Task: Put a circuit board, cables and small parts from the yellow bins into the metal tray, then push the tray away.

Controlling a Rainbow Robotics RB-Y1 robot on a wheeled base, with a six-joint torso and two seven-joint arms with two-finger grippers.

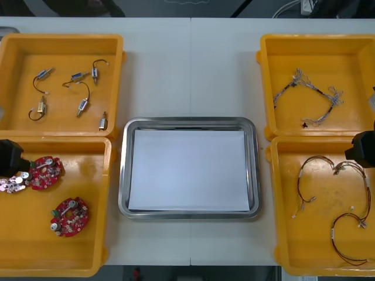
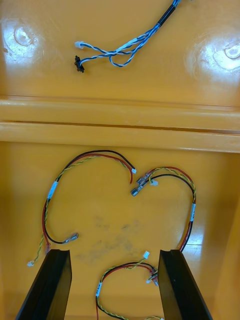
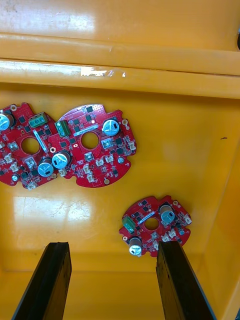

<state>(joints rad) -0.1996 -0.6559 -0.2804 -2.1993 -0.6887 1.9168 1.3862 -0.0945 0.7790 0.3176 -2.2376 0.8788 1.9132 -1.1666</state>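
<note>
We shift left jaws, spread wide above near left yellow bin [image 1: 35, 249], sideways until lone circuit board [image 3: 155, 226] sits centred between them, then descend. Board lies flat, close to one finger. Right jaws wide above red and yellow cables [image 2: 52, 190].

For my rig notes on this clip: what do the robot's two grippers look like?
Both match. The left gripper, over the circuit-board bin, and the right gripper, over the red-and-yellow cable bin, each have two flat, matte black fingers, slab-shaped with squared tips and no visible markings or cables. From above, their bodies look black and blocky.
</note>
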